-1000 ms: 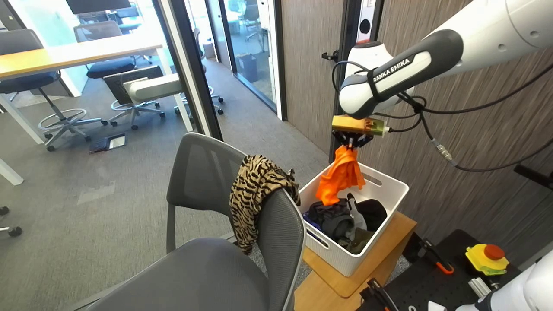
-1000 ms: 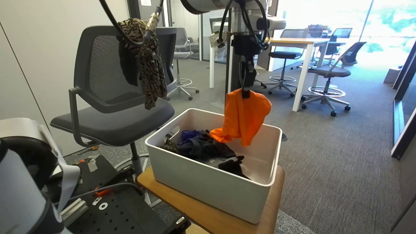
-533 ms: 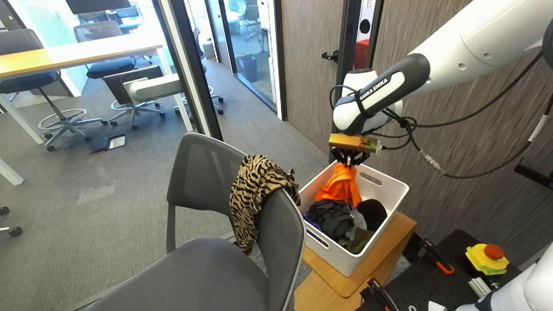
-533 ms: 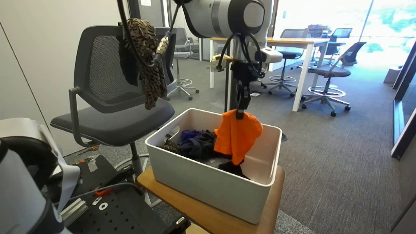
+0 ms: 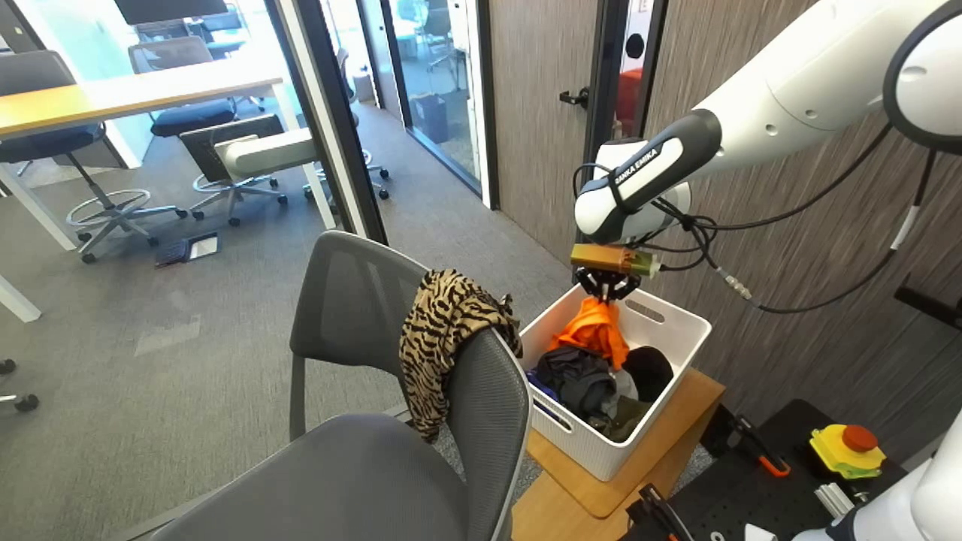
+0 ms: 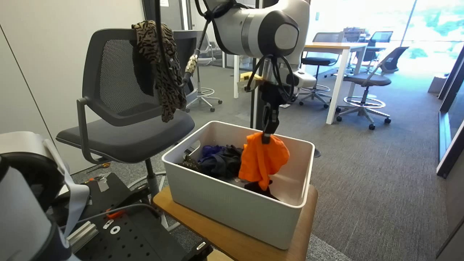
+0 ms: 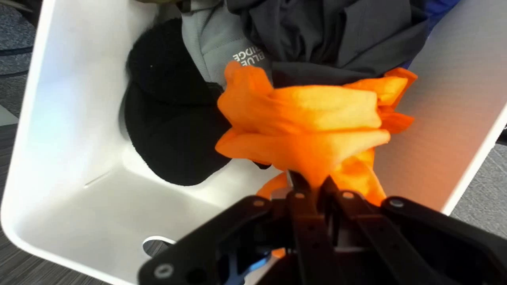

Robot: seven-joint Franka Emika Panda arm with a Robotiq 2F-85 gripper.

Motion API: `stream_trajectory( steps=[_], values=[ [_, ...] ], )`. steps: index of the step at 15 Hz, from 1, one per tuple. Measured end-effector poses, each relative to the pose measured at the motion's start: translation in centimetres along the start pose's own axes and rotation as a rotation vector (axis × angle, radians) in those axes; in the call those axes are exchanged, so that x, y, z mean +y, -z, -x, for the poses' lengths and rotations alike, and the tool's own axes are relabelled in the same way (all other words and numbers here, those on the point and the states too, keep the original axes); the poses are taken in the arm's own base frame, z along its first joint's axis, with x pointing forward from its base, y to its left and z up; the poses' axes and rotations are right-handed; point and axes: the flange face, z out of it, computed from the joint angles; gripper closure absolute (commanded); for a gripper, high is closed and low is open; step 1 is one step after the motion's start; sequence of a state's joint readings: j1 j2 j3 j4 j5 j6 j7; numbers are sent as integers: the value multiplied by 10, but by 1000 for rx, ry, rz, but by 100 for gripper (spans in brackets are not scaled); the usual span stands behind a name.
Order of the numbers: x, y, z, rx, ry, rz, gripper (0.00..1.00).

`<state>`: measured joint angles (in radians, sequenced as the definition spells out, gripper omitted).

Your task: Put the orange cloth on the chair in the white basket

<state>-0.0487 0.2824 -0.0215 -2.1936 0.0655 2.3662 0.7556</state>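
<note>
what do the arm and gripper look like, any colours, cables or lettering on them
The arm is white and rounded, with dark joint covers and white lettering legible as "RANKA EMIKA". Black cables loop beside it, one carrying a metallic connector. A yellowish box-shaped part sits above the gripper, which is black, with angular linkages and small round fasteners.

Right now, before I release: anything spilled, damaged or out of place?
Nothing looks spilled or damaged. Mildly odd: the animal-print cloth slung over the back of the grey chair, an unusual spot, possibly deliberate. The orange cloth, gripped in the end effector, hangs with its lower part inside the white basket, fitting the task.
</note>
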Motion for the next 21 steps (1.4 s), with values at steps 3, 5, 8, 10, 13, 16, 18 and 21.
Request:
stream_trajectory(
  steps=[3, 5, 8, 10, 13, 16, 18, 21],
  values=[
    [-2, 2, -3, -12, -4, -21, 49],
    [-5, 7, -4, -9, 11, -36, 35],
    [-8, 25, -2, 14, 64, -60, 12],
    [-9, 45, 2, 31, 119, -76, 1],
    [-2, 85, 21, 26, 247, -61, 0],
    [17, 137, 57, 12, 402, 9, 0],
    [31, 171, 84, 8, 498, 55, 0],
    [53, 218, 131, 25, 642, 114, 0]
  ],
)
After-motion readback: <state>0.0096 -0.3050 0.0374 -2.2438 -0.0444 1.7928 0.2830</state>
